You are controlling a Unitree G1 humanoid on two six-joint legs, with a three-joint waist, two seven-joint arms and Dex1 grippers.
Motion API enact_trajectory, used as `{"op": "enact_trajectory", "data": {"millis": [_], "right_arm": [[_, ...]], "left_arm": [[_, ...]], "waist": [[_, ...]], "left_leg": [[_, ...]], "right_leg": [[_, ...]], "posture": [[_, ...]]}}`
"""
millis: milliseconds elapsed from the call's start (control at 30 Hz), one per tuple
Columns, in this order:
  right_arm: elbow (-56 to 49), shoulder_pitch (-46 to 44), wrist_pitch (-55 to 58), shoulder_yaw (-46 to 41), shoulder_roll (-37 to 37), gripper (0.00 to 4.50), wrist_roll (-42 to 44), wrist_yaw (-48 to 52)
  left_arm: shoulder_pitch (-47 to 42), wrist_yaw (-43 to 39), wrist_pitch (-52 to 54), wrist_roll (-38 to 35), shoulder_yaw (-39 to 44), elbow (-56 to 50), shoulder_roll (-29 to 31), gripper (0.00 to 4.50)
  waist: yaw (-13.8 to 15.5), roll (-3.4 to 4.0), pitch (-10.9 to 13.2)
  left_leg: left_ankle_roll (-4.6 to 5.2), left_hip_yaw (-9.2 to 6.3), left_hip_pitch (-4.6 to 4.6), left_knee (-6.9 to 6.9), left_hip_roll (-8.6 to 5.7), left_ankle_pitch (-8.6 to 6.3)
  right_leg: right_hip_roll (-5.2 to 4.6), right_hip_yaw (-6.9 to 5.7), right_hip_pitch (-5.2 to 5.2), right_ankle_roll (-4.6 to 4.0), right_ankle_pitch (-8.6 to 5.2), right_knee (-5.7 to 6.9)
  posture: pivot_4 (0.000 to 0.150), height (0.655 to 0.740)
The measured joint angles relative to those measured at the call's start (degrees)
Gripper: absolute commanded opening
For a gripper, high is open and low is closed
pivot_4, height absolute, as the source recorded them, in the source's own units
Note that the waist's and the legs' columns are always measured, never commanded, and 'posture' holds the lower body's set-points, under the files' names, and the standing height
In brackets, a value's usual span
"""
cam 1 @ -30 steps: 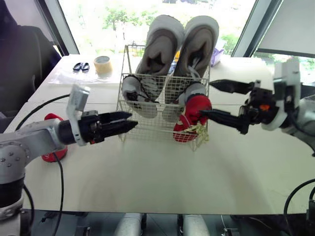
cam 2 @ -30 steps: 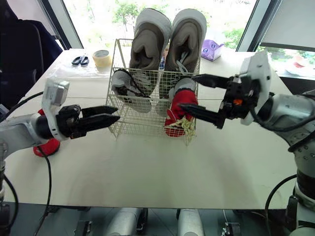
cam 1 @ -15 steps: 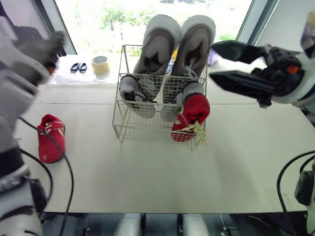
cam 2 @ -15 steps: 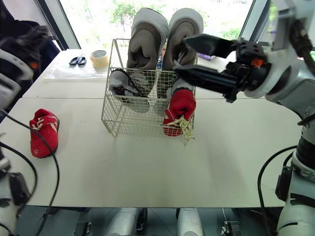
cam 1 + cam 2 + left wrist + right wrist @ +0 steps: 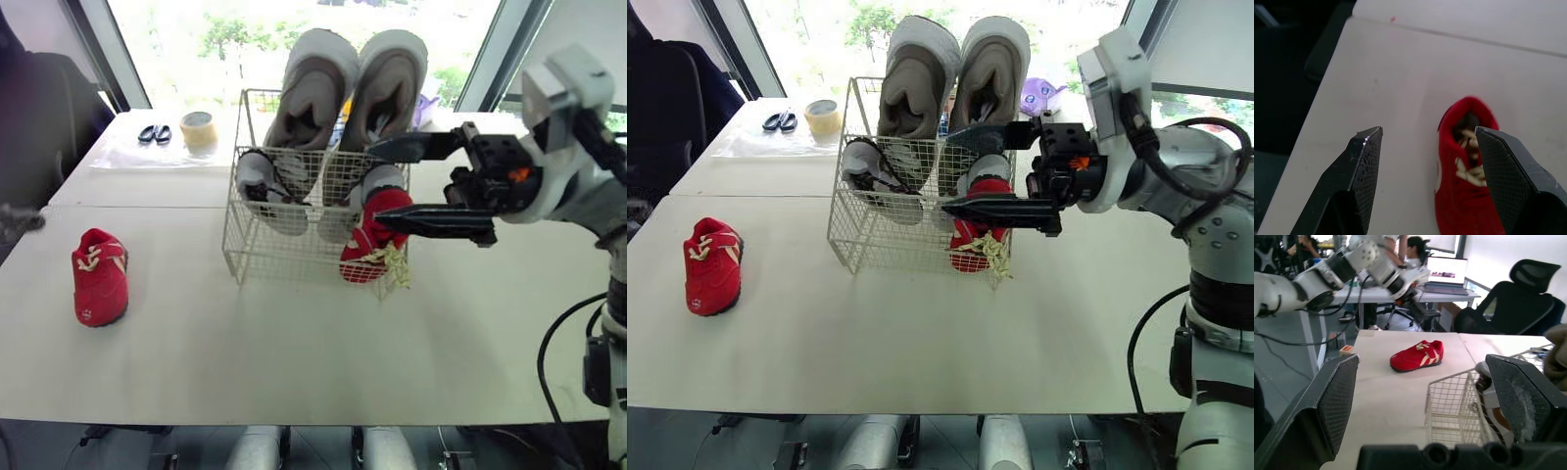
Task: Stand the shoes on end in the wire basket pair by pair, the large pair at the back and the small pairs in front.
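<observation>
1. On the white table [image 5: 294, 352] stands one wire basket [image 5: 245, 245] holding five shoes, all set on end.
2. Rear row: two large grey-beige shoes [image 5: 312, 88], side by side, rising well above the rim.
3. Front row: two small grey-and-white shoes [image 5: 263, 191] and one basket red shoe [image 5: 367, 257] at the right front corner, with pale laces bunched at the wire.
4. One loose red shoe [image 5: 100, 277] lies flat on the table, well apart from the basket on its left.
5. Right gripper [image 5: 373, 184]: fingers spread wide, nothing held, just beside the basket's right front. The lower finger crosses the basket red shoe in the head views; contact cannot be determined.
6. Left gripper [image 5: 1428, 129]: fingers partly open, nothing held, above the table, with the loose red shoe lying beyond them, close to one finger.
7. Behind the basket to the left: one tape roll [image 5: 199, 130] and one pair of scissors [image 5: 155, 132].
</observation>
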Motion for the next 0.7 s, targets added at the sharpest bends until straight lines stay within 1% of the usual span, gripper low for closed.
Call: {"op": "enact_trajectory", "data": {"millis": [67,133,200,267,400,567,700], "right_arm": [[-0.2,0.5,-0.7,0.6,1.2,4.47,-1.1,-0.1],[-1.4,1.8,-1.3,0.9,1.7,4.47,-2.2,-0.6],[-2.2,3.6,-1.4,0.9,1.8,4.47,-3.1,-1.6],[-3.4,5.8,-1.4,0.6,1.9,4.47,-3.5,-2.9],[-5.4,7.3,-1.4,-0.3,2.1,4.47,-3.6,-5.1],[-6.7,9.9,-1.2,-1.8,2.1,4.47,-3.5,-7.8],[-8.3,11.9,-1.2,-2.3,2.2,4.47,-3.4,-9.4]], "left_arm": [[-2.4,-6.6,0.2,2.2,-4.4,6.0,0.0,3.1],[-5.6,-10.1,0.3,5.0,-7.8,10.1,0.1,3.1],[-9.6,-11.9,0.3,8.4,-10.6,14.0,-0.3,3.1],[-15.2,-13.6,0.1,11.5,-11.3,19.0,-2.3,3.1],[-22.7,-16.7,-1.8,17.0,-13.6,26.5,-6.4,3.1],[-27.5,-19.8,-4.5,24.0,-16.5,32.6,-7.5,3.1],[-29.0,-23.2,-5.4,27.4,-17.9,33.6,-8.5,3.1]], "waist": [[0.2,-0.06,0.0],[0.3,-0.15,0.0],[0.4,-0.21,-0.1],[0.4,-0.24,-0.1],[0.2,-0.25,-0.1],[-0.4,-0.3,-0.1],[-0.1,-0.3,-0.1]], "left_leg": [[-0.06,-0.13,-0.13,0.01,0.01,0.04],[-0.08,-0.14,-0.16,0.01,-0.01,0.05],[-0.07,-0.12,-0.17,0.02,-0.07,0.05],[-0.07,-0.12,-0.17,0.04,-0.08,0.05],[-0.06,-0.13,-0.14,0.04,-0.05,0.06],[-0.06,-0.06,-0.18,0.01,-0.02,0.06],[-0.06,-0.05,-0.15,0.03,-0.03,0.06]], "right_leg": [[0.04,-0.09,-0.06,-0.01,0.01,0.0],[0.02,-0.09,-0.06,-0.01,0.02,-0.03],[-0.03,-0.08,-0.03,0.01,0.02,-0.06],[-0.04,-0.09,-0.01,0.02,0.03,-0.06],[-0.01,-0.09,-0.02,0.02,0.03,0.0],[0.0,-0.05,-0.14,0.02,0.03,0.03],[-0.02,-0.05,-0.07,0.02,0.03,0.03]], "posture": [[0.15,0.6563],[0.15,0.6563],[0.15,0.6563],[0.15,0.6563],[0.15,0.6563],[0.15,0.6563],[0.15,0.6563]]}}
